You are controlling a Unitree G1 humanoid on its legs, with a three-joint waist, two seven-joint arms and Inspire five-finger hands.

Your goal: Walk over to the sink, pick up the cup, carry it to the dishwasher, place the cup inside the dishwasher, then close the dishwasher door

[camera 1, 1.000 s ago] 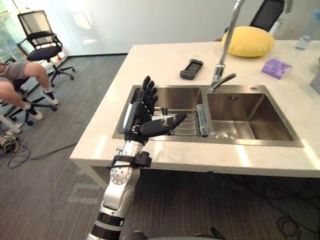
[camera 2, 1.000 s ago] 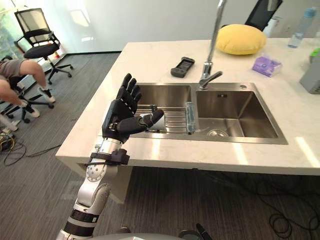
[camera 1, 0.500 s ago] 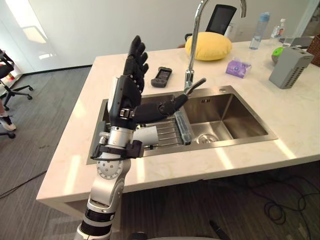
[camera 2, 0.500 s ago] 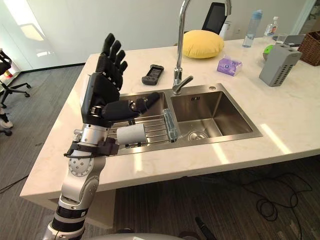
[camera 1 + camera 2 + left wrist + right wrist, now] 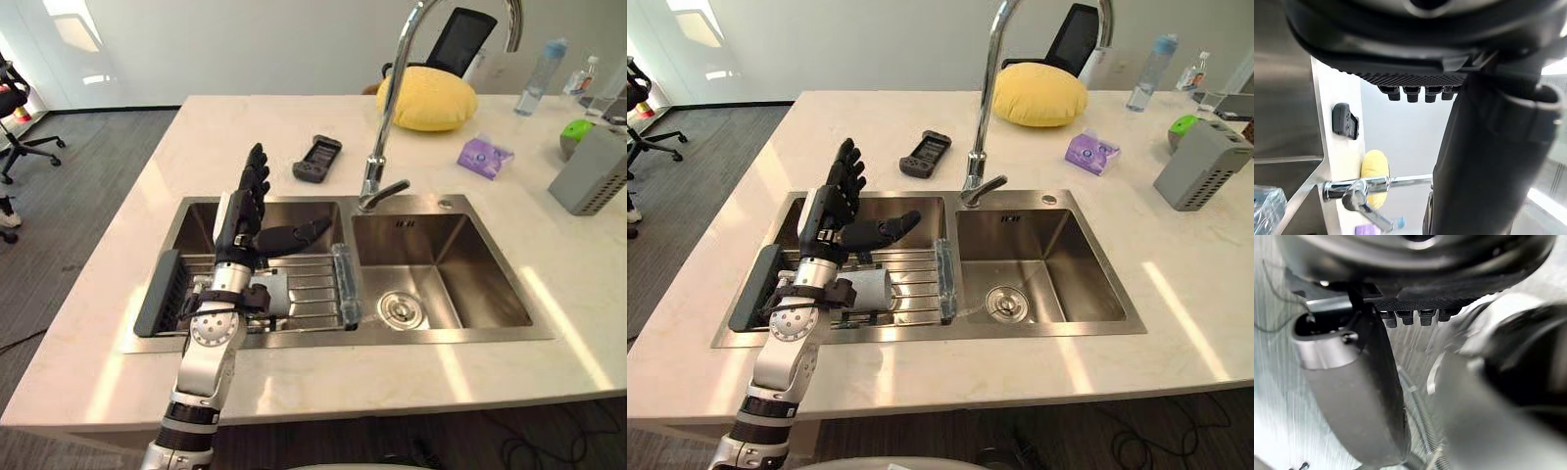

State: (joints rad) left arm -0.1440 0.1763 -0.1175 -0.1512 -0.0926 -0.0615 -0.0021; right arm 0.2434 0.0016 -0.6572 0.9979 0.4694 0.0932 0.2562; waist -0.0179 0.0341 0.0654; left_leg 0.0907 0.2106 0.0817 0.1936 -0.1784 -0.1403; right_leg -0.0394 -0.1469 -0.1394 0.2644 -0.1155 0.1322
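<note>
One pale countertop point(image 5: 1215, 294) over grey carpet point(image 5: 686, 147) holds a sink point(image 5: 1068, 255), cup point(image 5: 869, 287) seemingly inside.

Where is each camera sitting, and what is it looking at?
Left eye view: on the head, looking down at the steel double sink; the open left hand hovers over its left basin.
Right eye view: beside it, same scene; the white cup lies on the rack by the left wrist.
Left wrist view: looks along the left hand's thumb towards the curved chrome tap and yellow cushion.
Right wrist view: looks along the open right hand at grey floor.
Shared: the eye views and the left wrist view show tap and cushion.
</note>
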